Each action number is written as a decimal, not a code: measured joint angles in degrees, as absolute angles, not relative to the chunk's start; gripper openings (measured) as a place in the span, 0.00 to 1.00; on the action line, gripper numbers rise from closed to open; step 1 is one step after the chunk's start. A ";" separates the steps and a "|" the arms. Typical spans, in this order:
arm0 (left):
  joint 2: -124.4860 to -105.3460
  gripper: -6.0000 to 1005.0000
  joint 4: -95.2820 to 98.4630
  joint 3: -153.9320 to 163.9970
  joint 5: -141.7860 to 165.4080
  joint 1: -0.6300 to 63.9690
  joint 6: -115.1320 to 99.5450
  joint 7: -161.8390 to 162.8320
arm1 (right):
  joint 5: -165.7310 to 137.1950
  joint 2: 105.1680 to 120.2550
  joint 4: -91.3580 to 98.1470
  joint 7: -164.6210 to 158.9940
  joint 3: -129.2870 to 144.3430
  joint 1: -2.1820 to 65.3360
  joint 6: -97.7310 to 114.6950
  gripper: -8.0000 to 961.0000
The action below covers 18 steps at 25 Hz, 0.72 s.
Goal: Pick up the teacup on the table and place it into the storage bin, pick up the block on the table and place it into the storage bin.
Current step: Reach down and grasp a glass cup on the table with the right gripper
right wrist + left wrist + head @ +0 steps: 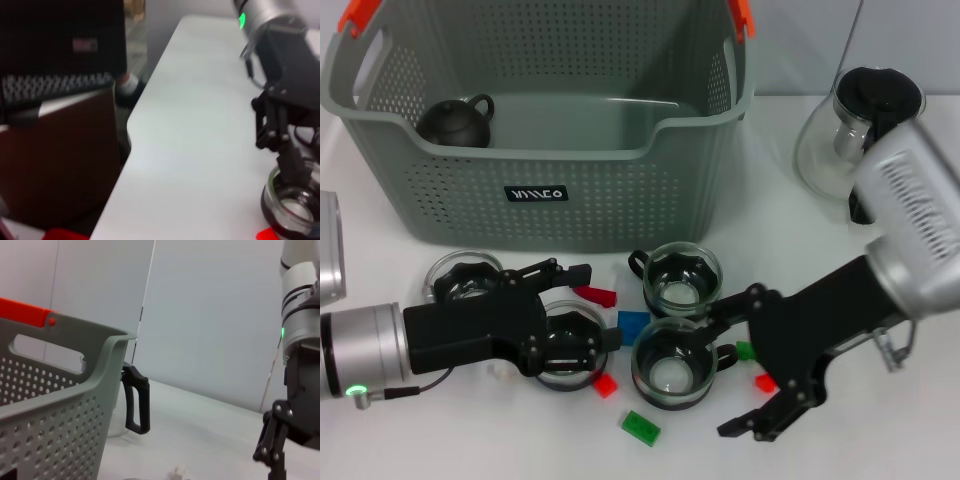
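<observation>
I've got the big grey-green perforated plastic storage bin (570, 190) at the far side w/ a dark round teapot (455, 122) already inside, so pickups stay short hauls from the near table. My left gripper (582, 305) is low over the clear glass teacup (568, 345) near-left, fingers spread wide, one across its rim, nothing clamped yet, I'd say. Right gripper (745, 375) straddles the near-centre glass teacup (670, 370), also wide, empty. Blue plastic block (633, 324) lies btwn the cups.

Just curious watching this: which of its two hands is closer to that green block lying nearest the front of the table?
The right gripper: its open fingers hang just beside the green block. The left gripper sits farther back, over a glass teacup.
</observation>
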<state>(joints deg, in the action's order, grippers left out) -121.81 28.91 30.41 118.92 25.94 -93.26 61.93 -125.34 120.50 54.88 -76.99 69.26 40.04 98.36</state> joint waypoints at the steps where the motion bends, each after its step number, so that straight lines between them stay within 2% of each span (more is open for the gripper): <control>1: -121.81 0.93 28.93 30.41 118.92 25.88 -93.24 62.00 | -125.29 120.57 55.43 -77.73 71.29 40.12 97.37 0.98; 18: -122.15 0.92 28.96 30.41 118.91 24.96 -92.75 62.04 | -126.94 120.59 58.70 -87.68 89.39 41.30 84.46 0.98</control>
<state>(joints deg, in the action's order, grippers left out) -122.15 28.96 30.41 118.91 24.96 -92.75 62.04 -126.94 120.59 58.70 -87.68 89.39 41.30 84.46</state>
